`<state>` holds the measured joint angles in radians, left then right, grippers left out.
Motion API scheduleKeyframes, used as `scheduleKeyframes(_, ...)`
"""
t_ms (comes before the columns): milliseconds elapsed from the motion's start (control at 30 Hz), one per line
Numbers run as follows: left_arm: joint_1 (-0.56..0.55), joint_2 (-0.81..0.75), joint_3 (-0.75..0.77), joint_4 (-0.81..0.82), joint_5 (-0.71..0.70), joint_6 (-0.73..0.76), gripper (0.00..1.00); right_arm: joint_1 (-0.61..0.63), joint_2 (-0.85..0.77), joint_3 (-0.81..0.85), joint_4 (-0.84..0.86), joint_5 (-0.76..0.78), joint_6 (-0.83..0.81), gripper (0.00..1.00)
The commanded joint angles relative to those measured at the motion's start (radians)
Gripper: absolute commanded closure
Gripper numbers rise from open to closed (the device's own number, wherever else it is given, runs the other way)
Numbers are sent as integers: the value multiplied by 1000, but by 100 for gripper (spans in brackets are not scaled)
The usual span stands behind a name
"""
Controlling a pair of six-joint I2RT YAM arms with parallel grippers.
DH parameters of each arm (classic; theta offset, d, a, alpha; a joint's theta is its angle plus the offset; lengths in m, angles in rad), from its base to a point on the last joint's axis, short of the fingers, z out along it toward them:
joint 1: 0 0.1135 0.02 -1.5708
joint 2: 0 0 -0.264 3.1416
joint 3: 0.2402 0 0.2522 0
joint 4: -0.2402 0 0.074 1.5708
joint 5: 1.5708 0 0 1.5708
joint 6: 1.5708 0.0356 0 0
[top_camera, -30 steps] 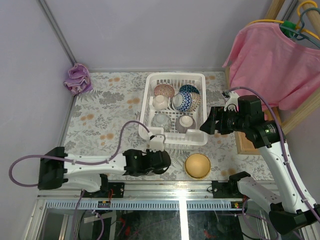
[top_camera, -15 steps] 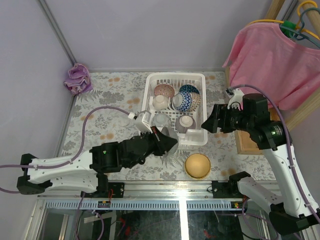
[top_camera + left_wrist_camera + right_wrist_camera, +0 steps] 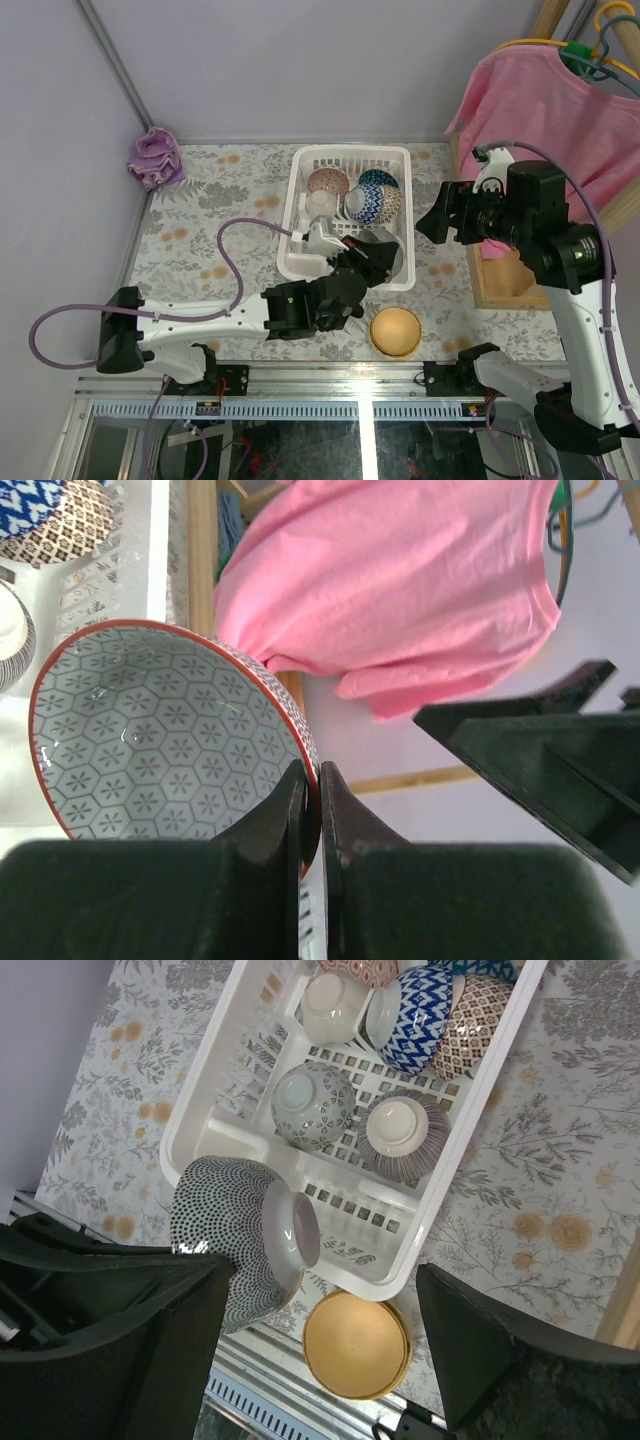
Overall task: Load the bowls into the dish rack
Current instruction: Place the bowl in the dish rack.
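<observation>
My left gripper (image 3: 368, 265) is shut on the rim of a bowl (image 3: 386, 256), held tilted on edge over the near right part of the white dish rack (image 3: 300, 205). The bowl is black-dotted outside (image 3: 225, 1230) and grey hexagon-patterned with a red rim inside (image 3: 150, 730); my left gripper (image 3: 312, 810) pinches that rim. Several bowls sit in the rack: a pink-red one (image 3: 327, 181), a blue-white one (image 3: 368, 203), a whitish one (image 3: 320, 204). A tan-yellow bowl (image 3: 395, 330) lies right side up on the table near the rack. My right gripper (image 3: 442, 222) is open and empty, near the rack's right side.
A pink shirt (image 3: 545, 120) hangs at the right over a wooden frame (image 3: 497, 285). A purple cloth (image 3: 155, 157) lies in the far left corner. The left arm's cable (image 3: 235, 240) loops over the table left of the rack.
My left gripper has carried the bowl from the near table edge up and right to the rack's near right part. My right gripper has drawn back a little to the right.
</observation>
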<state>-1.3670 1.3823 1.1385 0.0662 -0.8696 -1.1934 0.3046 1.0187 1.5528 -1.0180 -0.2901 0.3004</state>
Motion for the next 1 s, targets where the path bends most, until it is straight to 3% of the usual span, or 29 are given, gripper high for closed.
scheduleKeyframes(0,7,35,21,166,-256,-176,100,-6,19,92,-105,81,-47,17)
scheduleKeyframes(133,44,80,-47,295,-302,-235,100,-6,27,149,-128,99,-54,16)
scheduleKeyframes(300,52,165,-20,244,-409,-383,100,-6,36,181,-129,82,-51,15)
scheduleKeyframes(500,36,250,50,-112,-503,-770,100,-5,40,158,-110,60,-52,15)
scheduleKeyframes(667,11,362,178,-559,-532,-1196,100,-6,28,121,-95,40,-52,15)
scheduleKeyframes(800,-4,447,249,-812,-527,-1451,100,-6,19,109,-92,28,-53,15)
scheduleKeyframes(967,-9,481,236,-855,-511,-1504,100,-6,12,107,-91,13,-52,16)
